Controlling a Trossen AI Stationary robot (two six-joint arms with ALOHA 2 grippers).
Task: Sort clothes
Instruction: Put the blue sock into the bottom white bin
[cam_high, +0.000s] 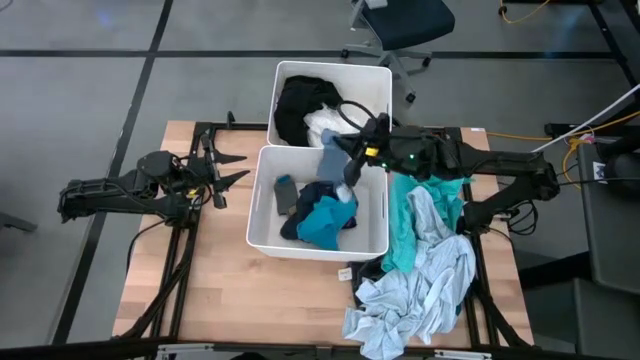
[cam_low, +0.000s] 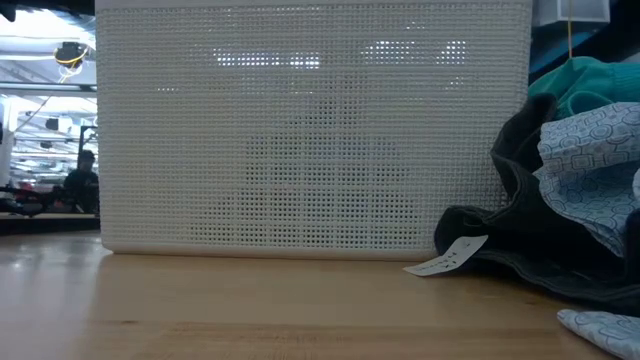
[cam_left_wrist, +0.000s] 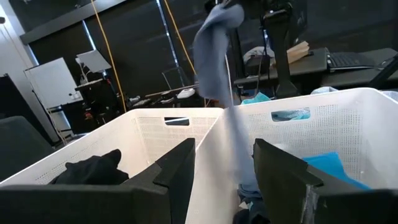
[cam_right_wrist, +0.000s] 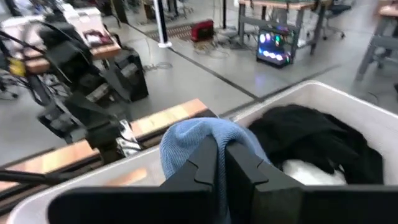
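Observation:
My right gripper (cam_high: 358, 152) hangs over the wall between the two white bins, shut on a grey-blue garment (cam_high: 333, 160). The garment also shows in the left wrist view (cam_left_wrist: 214, 56) and the right wrist view (cam_right_wrist: 186, 143). The far bin (cam_high: 330, 66) holds black and white clothes. The near bin (cam_high: 262, 200) holds navy, teal and grey clothes. A pile of teal, light blue and dark grey clothes (cam_high: 430, 260) lies on the table right of the near bin. My left gripper (cam_high: 232, 170) is open and empty, left of the bins. My right gripper pinches the grey-blue garment's upper end (cam_right_wrist: 208, 134) between its two fingers, and the cloth bulges over the fingertips. The fingers come from the table's right, slanting down. The garment hangs slack below them (cam_left_wrist: 233, 137), its lower part reaching down into the near bin.
The near bin's perforated wall (cam_low: 300, 130) fills most of the low view, with the pile (cam_low: 580, 170) and a white tag (cam_low: 447, 260) at its right. Bare wood lies near the front edge and to the left. An office chair stands beyond the far edge.

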